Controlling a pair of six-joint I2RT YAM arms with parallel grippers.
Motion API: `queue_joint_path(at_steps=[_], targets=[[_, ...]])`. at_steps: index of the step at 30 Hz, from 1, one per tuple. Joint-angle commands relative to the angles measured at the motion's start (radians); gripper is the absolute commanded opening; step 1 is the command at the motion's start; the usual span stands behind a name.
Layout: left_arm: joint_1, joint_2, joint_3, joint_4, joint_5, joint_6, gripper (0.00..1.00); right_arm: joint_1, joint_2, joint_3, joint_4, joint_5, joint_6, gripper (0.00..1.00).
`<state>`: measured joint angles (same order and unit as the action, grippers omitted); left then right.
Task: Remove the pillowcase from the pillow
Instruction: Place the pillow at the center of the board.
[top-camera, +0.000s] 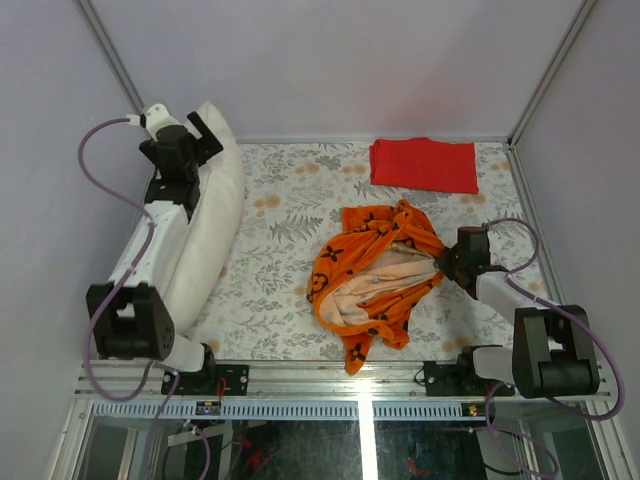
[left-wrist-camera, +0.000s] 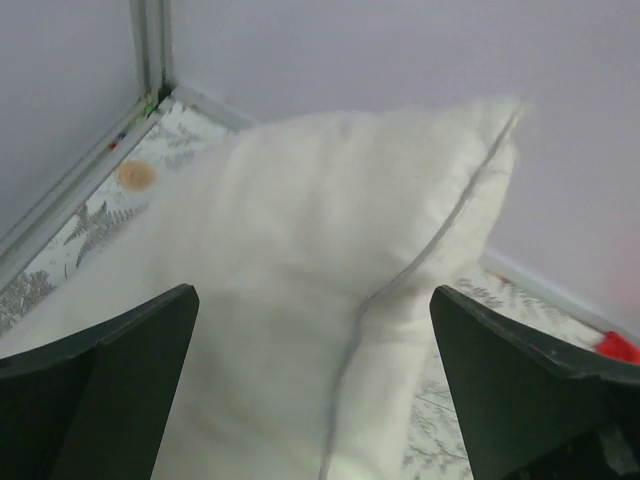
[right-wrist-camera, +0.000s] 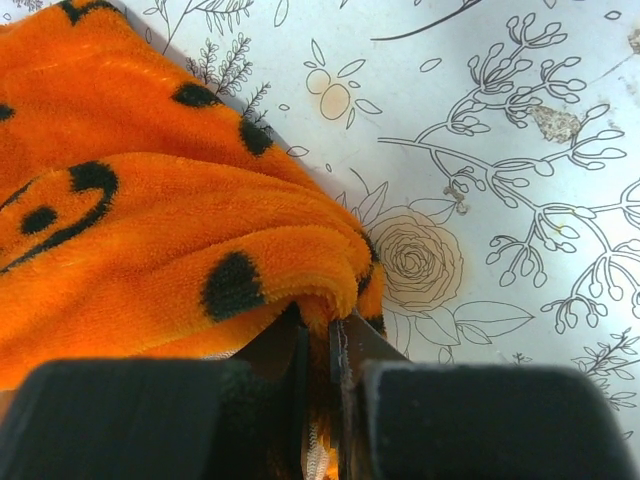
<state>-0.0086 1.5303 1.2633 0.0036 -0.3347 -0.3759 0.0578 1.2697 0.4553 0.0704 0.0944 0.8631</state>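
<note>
The bare white pillow (top-camera: 215, 215) lies along the table's (top-camera: 280, 300) 9 o'clock edge. The left gripper (left-wrist-camera: 312, 295) is at its far end, fingers spread wide apart. The orange pillowcase (top-camera: 375, 280) sits crumpled toward 4 o'clock, with a fold clamped in the right gripper (right-wrist-camera: 333, 330). A red cloth (top-camera: 424, 164) lies at 1 o'clock.

The flat table with grey floral-patterned covering (top-camera: 280, 300) carries three items: a plump white rectangular pillow (top-camera: 215, 215) along its left edge, a crumpled orange black-patterned fabric pillowcase (top-camera: 375, 275) centre-right, and a folded red cloth (top-camera: 424, 164) at the far right.
</note>
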Motion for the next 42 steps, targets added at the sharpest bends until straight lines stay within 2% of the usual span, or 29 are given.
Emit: queue_joint_path(at_steps=[1,3,5,8,11,12,14,18,22,28,30,34,35,37,38,40,41,42], targets=[[-0.061,-0.27,-0.042,-0.02,0.297,0.057,1.0,-0.001,0.015,0.001,0.022,-0.025,-0.021,0.0],[-0.137,-0.357,-0.084,-0.016,0.487,0.077,1.0,-0.001,0.026,-0.004,0.042,-0.033,-0.016,0.0],[-0.18,-0.365,-0.094,-0.089,0.589,0.057,1.0,-0.001,0.041,-0.002,0.047,-0.043,-0.015,0.0],[-0.195,-0.27,-0.142,-0.198,0.745,-0.035,1.0,-0.001,0.049,-0.004,0.05,-0.059,-0.013,0.0],[-0.247,-0.121,-0.245,-0.154,0.892,-0.138,1.0,-0.001,0.039,-0.016,0.063,-0.058,-0.007,0.0],[-0.279,-0.091,-0.273,-0.137,0.875,-0.154,1.0,-0.001,0.037,-0.02,0.069,-0.058,-0.001,0.0],[-0.343,-0.061,-0.314,-0.131,0.709,-0.165,1.0,0.0,0.037,-0.026,0.08,-0.069,0.008,0.0],[-0.47,0.031,-0.226,-0.318,0.146,-0.11,1.0,0.002,0.034,-0.034,0.079,-0.081,0.008,0.0],[-0.508,0.159,-0.164,-0.422,-0.199,-0.11,1.0,0.002,0.024,-0.043,0.08,-0.078,0.008,0.0],[-0.508,0.225,-0.077,-0.5,-0.519,-0.093,1.0,0.001,0.015,-0.048,0.075,-0.077,0.0,0.0],[-0.508,0.222,-0.071,-0.477,-0.618,-0.063,1.0,0.002,0.018,-0.049,0.077,-0.078,0.0,0.01],[-0.493,0.257,-0.115,-0.322,-0.647,0.094,0.98,0.001,0.029,-0.043,0.085,-0.095,0.006,0.01],[-0.488,0.276,-0.114,-0.317,-0.648,0.11,0.95,0.001,0.029,-0.043,0.083,-0.098,0.007,0.01],[-0.481,0.305,-0.099,-0.318,-0.652,0.132,0.83,0.001,0.022,-0.045,0.079,-0.101,0.005,0.01],[-0.476,0.311,-0.089,-0.319,-0.647,0.14,0.69,0.001,0.015,-0.048,0.078,-0.103,0.004,0.01],[-0.458,0.306,-0.062,-0.334,-0.61,0.154,0.33,0.001,0.002,-0.052,0.074,-0.101,0.003,0.01],[-0.451,0.296,-0.04,-0.347,-0.591,0.159,0.08,0.001,-0.004,-0.053,0.071,-0.1,0.002,0.01],[-0.446,0.286,-0.018,-0.368,-0.6,0.16,0.01,0.0,-0.009,-0.052,0.069,-0.099,0.001,0.01]])
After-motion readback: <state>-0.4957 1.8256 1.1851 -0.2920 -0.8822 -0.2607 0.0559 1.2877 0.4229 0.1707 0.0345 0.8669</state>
